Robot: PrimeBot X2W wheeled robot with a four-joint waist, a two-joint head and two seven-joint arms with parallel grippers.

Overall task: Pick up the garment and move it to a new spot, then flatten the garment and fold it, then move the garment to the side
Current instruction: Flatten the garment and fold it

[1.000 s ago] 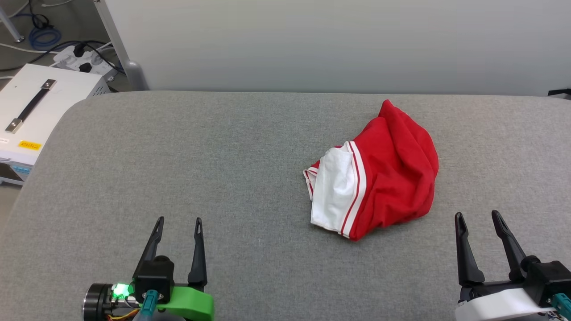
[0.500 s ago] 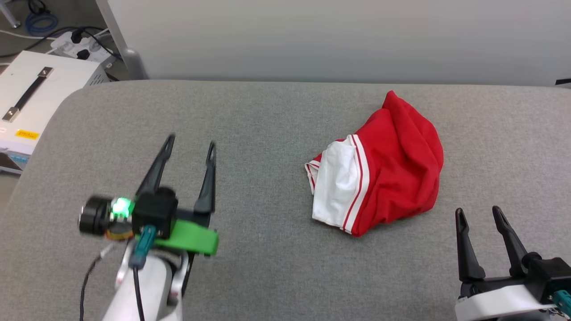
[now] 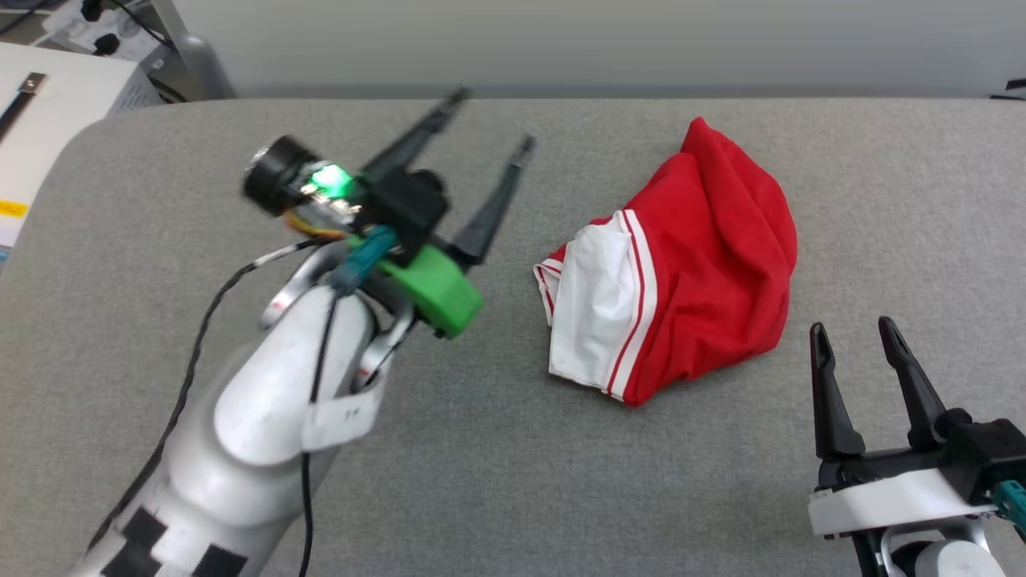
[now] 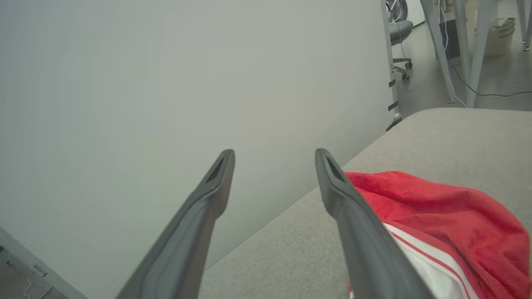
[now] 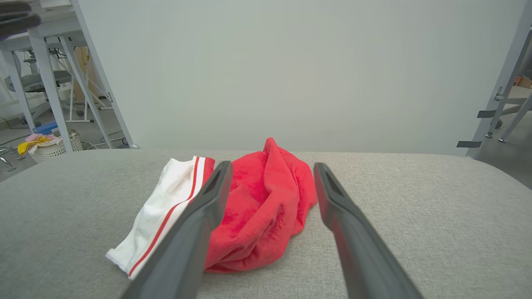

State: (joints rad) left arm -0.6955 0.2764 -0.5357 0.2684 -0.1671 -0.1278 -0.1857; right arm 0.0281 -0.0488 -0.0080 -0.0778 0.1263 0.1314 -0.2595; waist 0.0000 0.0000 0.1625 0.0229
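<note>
Garment (image 3: pixel 705 256): a crumpled red jersey T-shirt with one white sleeve and red-white striped trim. It lies in a heap on the grey fabric-covered table (image 3: pixel 561 481), right of centre in my head view. The white sleeve faces the lower left of the heap and the red body bunches toward the upper right.

My left gripper (image 3: pixel 494 119), on its pale arm with a green bracket and a lit green lamp, sits in the upper middle-left of that view, slightly blurred. Its two long dark fingers are spread wide with nothing between them. They point up and to the right, apart from the garment, which lies to their right. In my left wrist view the garment (image 4: pixel 457 216) shows at the lower right, partly behind one finger, with a plain pale wall (image 4: pixel 124 83) beyond.

My right gripper (image 3: pixel 851 325) is in the lower right corner, fingers parted and empty, near the heap's lower right edge but not touching it. In its wrist view I see the garment (image 5: pixel 266 199) at centre, framed between the fingers.

A white box with a black handle (image 3: pixel 40 104) sits at the upper left edge.
</note>
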